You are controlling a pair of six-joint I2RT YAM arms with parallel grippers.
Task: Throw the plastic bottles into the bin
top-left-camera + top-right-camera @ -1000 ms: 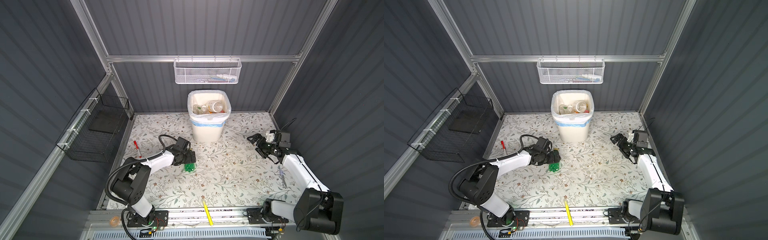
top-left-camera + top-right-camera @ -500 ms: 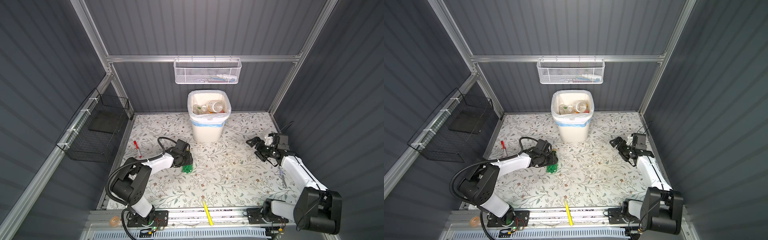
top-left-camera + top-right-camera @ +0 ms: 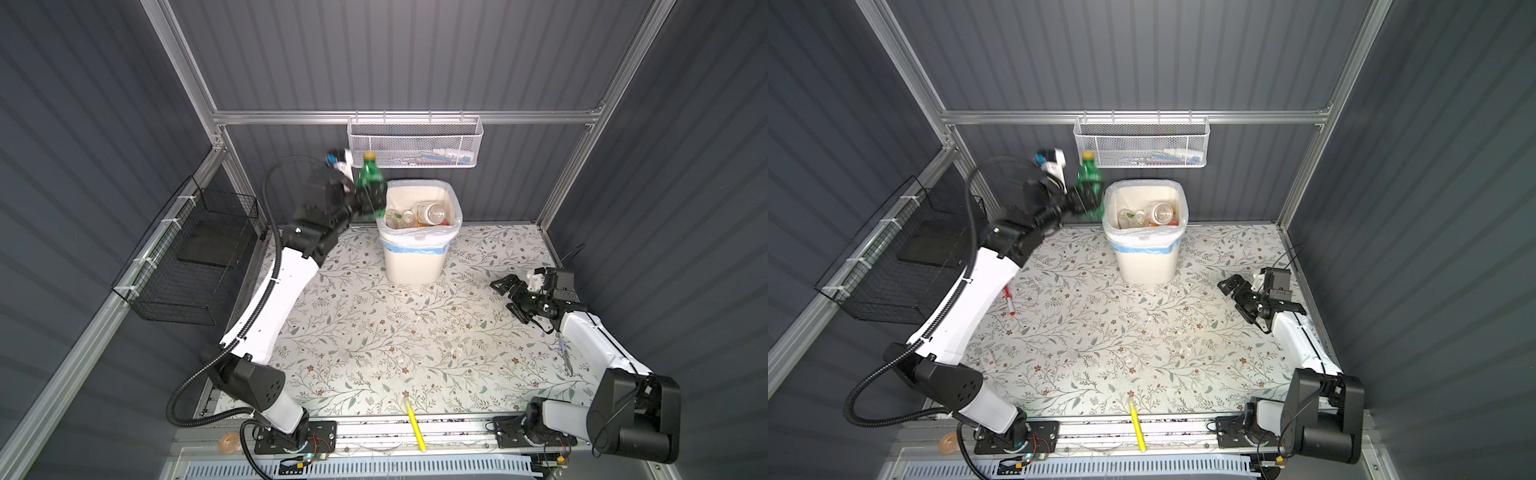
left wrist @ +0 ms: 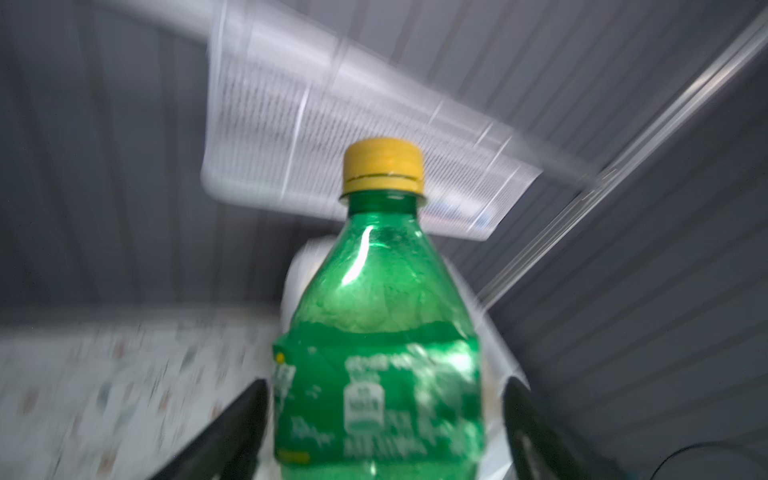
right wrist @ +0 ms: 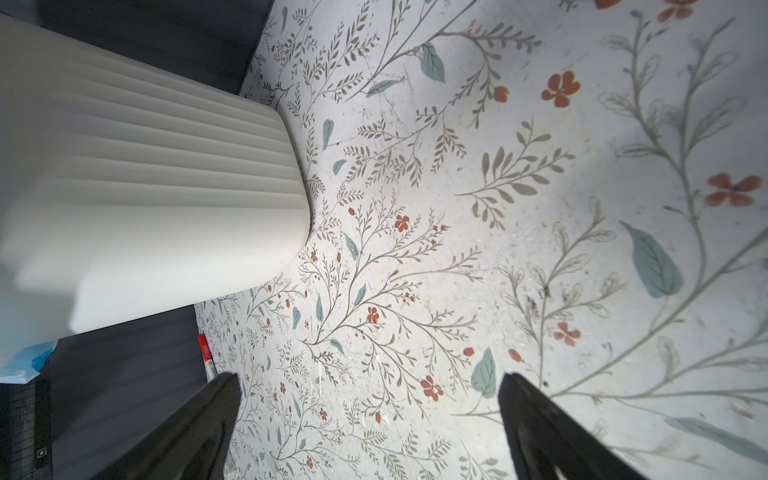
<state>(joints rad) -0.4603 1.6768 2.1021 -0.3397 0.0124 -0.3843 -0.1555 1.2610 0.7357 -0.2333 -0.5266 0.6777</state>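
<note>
Left gripper (image 4: pixel 382 395) closed on the green bottle (image 3: pixel 370 183), held upright between the jaws, just left of the bin (image 3: pixel 411 262) rim; right gripper (image 3: pixel 505 297) wide open, empty, low over floral mat (image 3: pixel 374 332).

Twin overhead views sharing the bin (image 3: pixel 411 262); close wrist views.

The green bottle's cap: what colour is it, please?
Yellow cap on the green bottle, clearest in the left wrist view.
</note>
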